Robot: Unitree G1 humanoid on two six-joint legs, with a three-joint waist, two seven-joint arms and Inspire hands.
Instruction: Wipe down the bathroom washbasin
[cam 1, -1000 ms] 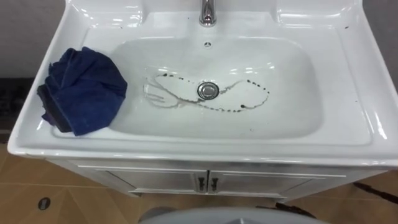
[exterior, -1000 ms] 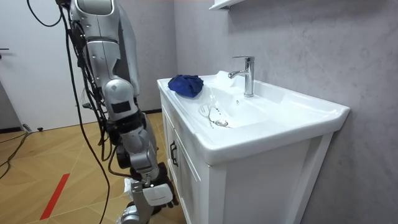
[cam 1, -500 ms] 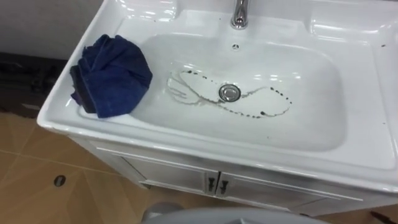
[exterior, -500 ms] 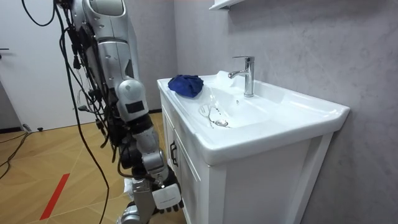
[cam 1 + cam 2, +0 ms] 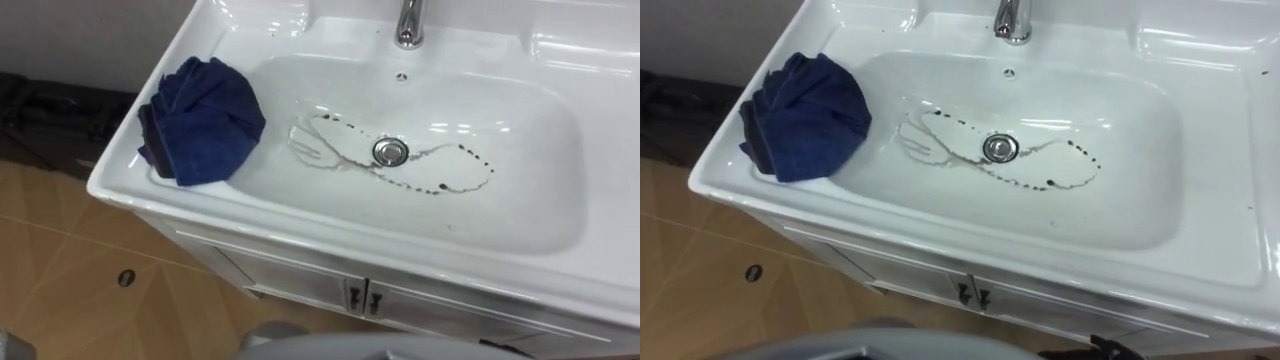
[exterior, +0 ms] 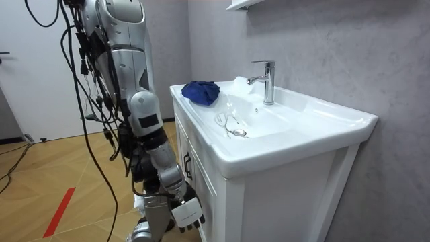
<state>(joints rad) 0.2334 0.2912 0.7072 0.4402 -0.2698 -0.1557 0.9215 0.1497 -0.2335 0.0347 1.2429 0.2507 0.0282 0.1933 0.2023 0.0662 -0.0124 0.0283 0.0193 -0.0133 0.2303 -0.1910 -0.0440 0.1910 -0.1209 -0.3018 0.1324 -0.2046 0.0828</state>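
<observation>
Right hand (image 6: 187, 212) nearer cabinet (image 6: 282, 195), below cloth (image 5: 203, 120)

Cloth (image 5: 200, 120) lies on the left rim of the basin (image 5: 530, 215), drain (image 5: 391, 151) central, tap (image 5: 408, 25) behind.

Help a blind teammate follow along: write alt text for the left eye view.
A crumpled blue cloth sits on the left rim of a white basin, partly over its slope. Dark speckled trails loop round the drain; a faucet stands behind, cabinet doors below.

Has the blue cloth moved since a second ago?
No. In the room view the blue cloth lies in the same spot on the rim of the basin, left of the tap; the eye view's shift is the camera's.
</observation>
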